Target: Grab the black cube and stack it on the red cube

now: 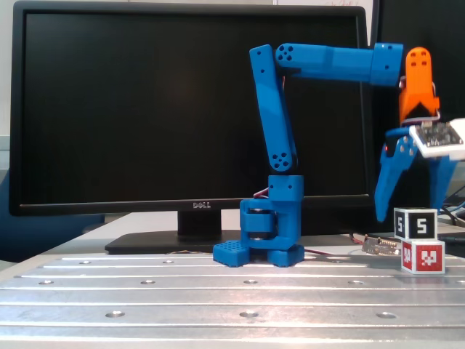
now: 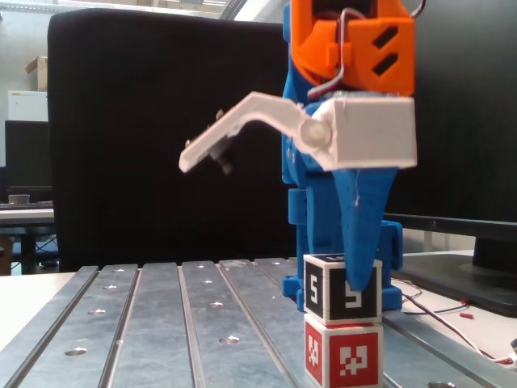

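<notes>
Blue links make up most of the arm [image 1: 272, 109] I am driving: in a fixed view its base sits on the grooved metal bench [image 1: 182, 291], the lower link rises almost upright with a slight lean to the left, and the upper link runs nearly level out to the right. At the far right end an orange wrist block [image 1: 416, 91] turns the tool straight down.

I see the gripper [image 1: 412, 211] part open in that view, its two blue fingers [image 1: 389, 182] splayed apart like an upside-down V, tips hanging at about the level of the upper cube's top. It has hold of nothing.

Below it, the black cube [image 1: 415, 224] with its white 5 sits on top of the red cube [image 1: 423, 257], shifted slightly to the left so the stack is not quite flush. The red cube rests on the bench at the right edge of the view, just beside a small circuit board [image 1: 379, 245] with wires.

From the other fixed view I look along the bench grooves. One blue finger [image 2: 361, 218] points down in front of the black cube [image 2: 341, 288], its tip overlapping that cube's face; whether it touches I cannot tell. The red cube [image 2: 343, 356] lies directly beneath. A white camera bracket [image 2: 242, 133] juts left from the wrist.

A dark Dell monitor [image 1: 145, 109] stands behind the arm.
</notes>
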Available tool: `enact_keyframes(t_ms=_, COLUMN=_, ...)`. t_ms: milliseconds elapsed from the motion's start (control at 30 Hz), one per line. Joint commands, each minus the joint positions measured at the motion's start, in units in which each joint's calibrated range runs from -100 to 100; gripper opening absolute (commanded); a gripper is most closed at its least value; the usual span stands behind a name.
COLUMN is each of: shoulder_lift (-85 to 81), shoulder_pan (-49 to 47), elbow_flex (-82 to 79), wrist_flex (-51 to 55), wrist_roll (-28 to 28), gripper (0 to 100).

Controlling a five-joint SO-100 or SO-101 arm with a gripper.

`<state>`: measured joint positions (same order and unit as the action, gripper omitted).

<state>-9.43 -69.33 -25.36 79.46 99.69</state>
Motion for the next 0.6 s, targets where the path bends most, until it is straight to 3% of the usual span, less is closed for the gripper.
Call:
enact_keyframes(t_ms=0, shoulder_lift=-1.1, shoulder_pan=-0.2, elbow_flex=5.5, wrist_flex=4.3, wrist_roll=0.3, gripper=29)
enact_keyframes(t_ms=367, shoulder_lift=-1.1, shoulder_pan=0.4, elbow_flex=12.2, wrist_flex=15.7, wrist_roll=-0.1, gripper=29)
enact_keyframes(t_ms=567, shoulder_lift=-1.2, shoulder_pan=6.6, elbow_flex=13.1, wrist_flex=20.2, wrist_roll=-9.4, gripper=29)
